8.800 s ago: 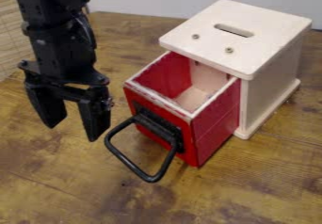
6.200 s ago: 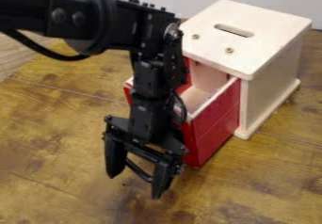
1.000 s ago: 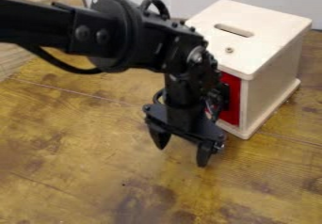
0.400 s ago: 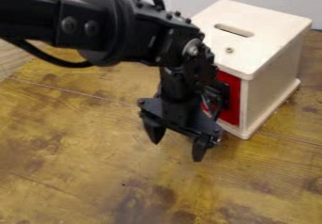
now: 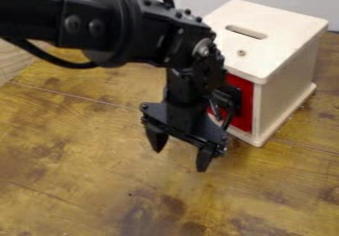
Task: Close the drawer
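The red drawer [image 5: 244, 101] sits pushed into the cream wooden cabinet [image 5: 272, 52]; only a strip of its red front shows to the right of my arm. Its black wire handle is hidden behind the gripper. My black gripper [image 5: 181, 149] hangs fingers-down just in front of the drawer front, its two fingers [image 5: 158, 138] spread apart and holding nothing. The arm [image 5: 93, 27] reaches in from the upper left and covers most of the drawer front.
The cabinet has a slot [image 5: 245, 30] on top and stands at the back right of the worn wooden table [image 5: 79, 171]. A pale wall runs behind it.
Since the earliest frames the drawer has gone from pulled out to pushed into the cabinet. In the last second the gripper has drawn back a little to the left, away from the drawer front.
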You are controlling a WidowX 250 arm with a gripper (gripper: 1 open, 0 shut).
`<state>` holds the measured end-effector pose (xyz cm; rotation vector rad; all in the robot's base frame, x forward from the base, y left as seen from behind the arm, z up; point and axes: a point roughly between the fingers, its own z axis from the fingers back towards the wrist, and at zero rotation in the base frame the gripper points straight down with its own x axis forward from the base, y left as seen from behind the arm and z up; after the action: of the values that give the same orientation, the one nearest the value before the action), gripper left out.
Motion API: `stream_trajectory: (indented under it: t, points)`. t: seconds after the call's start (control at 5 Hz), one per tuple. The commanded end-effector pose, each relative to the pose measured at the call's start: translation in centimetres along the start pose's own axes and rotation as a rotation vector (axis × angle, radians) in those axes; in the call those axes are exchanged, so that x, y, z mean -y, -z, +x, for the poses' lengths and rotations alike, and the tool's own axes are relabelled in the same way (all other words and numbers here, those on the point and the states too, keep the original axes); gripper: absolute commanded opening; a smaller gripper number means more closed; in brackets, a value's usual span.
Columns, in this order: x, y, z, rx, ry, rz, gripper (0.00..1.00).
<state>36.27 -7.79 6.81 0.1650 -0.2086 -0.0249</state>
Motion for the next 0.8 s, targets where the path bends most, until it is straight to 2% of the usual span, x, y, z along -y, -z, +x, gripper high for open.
stream_trajectory:
  t: [0.0,0.4,0.6]
  points:
    - [0.6,-4.7,1.3,0.109,0.011,-0.020,1.00]
    - [-0.7,-7.0,1.0,0.104,0.008,-0.018,1.00]
    - [-1.3,-7.8,1.4,0.101,0.000,-0.009,1.00]
